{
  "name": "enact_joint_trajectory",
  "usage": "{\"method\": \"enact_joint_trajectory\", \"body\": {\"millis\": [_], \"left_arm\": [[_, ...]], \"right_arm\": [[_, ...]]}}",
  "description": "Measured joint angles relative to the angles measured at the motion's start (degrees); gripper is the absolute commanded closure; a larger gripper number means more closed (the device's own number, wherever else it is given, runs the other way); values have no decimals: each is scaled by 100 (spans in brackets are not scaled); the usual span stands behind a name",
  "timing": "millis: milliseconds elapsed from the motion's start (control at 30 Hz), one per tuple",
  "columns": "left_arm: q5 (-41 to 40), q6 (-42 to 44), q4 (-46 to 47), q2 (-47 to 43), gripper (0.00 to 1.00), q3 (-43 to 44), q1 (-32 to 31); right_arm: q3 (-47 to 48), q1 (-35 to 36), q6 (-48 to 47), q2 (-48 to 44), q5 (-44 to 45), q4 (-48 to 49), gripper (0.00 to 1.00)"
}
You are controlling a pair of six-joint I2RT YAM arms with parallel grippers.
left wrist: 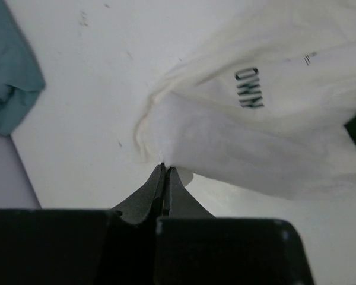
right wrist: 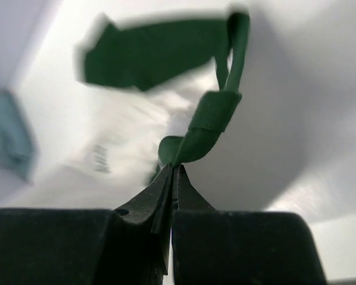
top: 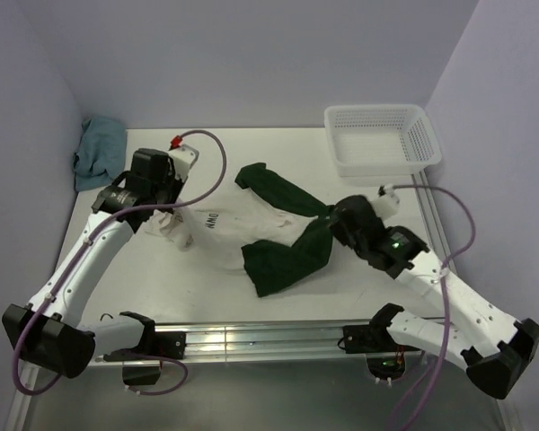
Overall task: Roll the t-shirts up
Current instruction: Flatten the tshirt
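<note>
One cream-white t-shirt [top: 238, 229] with dark green sleeves [top: 283, 256] lies crumpled at mid-table, its small dark print facing up [left wrist: 249, 88]. My left gripper [top: 166, 208] is at the shirt's left edge, shut on a fold of the white cloth [left wrist: 166, 166]. My right gripper [top: 334, 223] is at the shirt's right side, shut on the green trim [right wrist: 210, 119], which hangs lifted from the tips [right wrist: 173, 166]. A second shirt, teal-blue, is in view.
The teal-blue shirt [top: 99, 153] lies bunched in the far left corner; it also shows in the left wrist view [left wrist: 9, 71]. A white mesh basket [top: 382, 139] stands at the far right. Side walls close in left and right.
</note>
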Motion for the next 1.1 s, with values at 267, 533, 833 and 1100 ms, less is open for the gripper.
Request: {"method": "enact_joint_trajectory", "body": {"millis": [267, 533, 833, 1100], "left_arm": [[-85, 160, -20, 297, 100, 929, 992], [-105, 201, -219, 37, 100, 1604, 1484], [-343, 175, -295, -577, 100, 2706, 1578], [101, 31, -542, 295, 100, 4019, 1956]], "right_arm": [[2149, -1191, -1585, 101, -28, -133, 100], [3023, -1661, -2337, 177, -271, -446, 100], [4402, -1674, -2715, 103, -564, -802, 100], [6210, -1687, -3018, 911, -649, -929, 100]]}}
